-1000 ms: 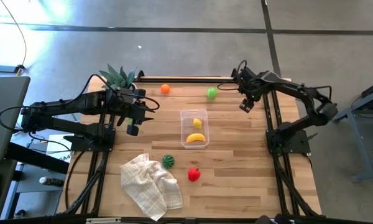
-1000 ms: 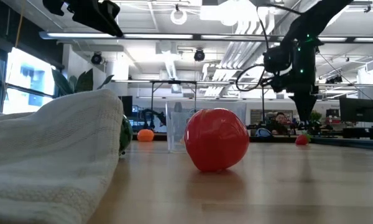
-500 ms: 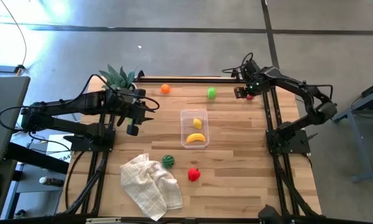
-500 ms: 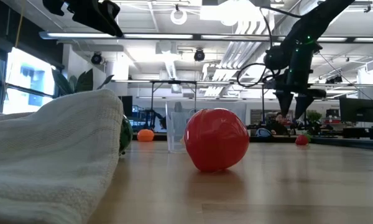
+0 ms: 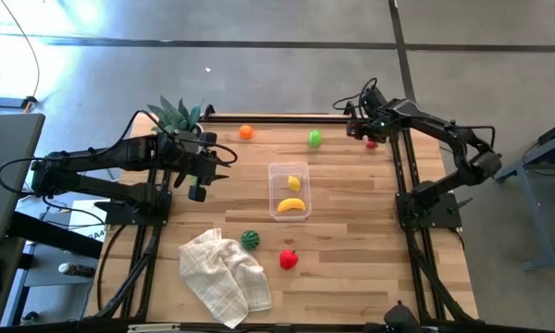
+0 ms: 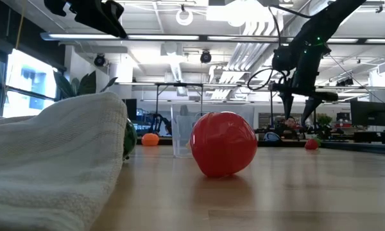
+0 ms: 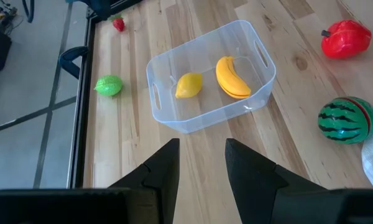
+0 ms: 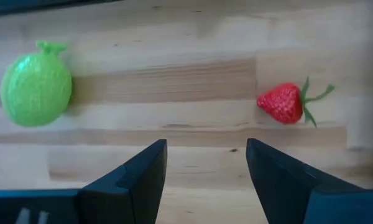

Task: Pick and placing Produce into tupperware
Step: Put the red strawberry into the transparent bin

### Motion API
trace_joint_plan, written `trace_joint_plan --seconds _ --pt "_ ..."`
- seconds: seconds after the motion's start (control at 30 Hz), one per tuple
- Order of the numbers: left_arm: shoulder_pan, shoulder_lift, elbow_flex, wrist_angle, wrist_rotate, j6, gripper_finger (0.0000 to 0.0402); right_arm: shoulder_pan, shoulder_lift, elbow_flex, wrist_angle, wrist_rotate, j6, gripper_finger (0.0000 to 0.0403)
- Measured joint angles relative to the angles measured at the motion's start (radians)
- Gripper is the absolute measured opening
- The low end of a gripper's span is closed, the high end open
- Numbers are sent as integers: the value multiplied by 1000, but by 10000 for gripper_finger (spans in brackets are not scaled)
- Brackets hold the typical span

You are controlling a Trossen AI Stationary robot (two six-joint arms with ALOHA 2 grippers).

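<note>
- Our right claw (image 8: 202,180) has swung out to the surface's far corner; fingers apart, empty, strawberry (image 8: 286,103) just ahead.
- Tupperware (image 5: 289,191) lies to its left and nearer the front, holding banana (image 5: 291,205) and lemon (image 5: 294,183).
- Left claw (image 7: 200,177) waits, parted.

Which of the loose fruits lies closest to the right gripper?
The strawberry, at the table's far right corner beside the right gripper. The green fruit lies farther off; orange, melon and red pepper farther still.
</note>
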State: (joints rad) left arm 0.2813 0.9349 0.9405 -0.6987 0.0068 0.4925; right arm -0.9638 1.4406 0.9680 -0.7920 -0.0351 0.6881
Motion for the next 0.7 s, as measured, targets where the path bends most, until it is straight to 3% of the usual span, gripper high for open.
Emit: trace_joint_plan --seconds 0.23,0.7 --pt "0 0 0 0 0 0 117 0 0 -1 -4 3 160 210" --pt "0 0 0 0 0 0 117 0 0 -2 -46 197 256 210"
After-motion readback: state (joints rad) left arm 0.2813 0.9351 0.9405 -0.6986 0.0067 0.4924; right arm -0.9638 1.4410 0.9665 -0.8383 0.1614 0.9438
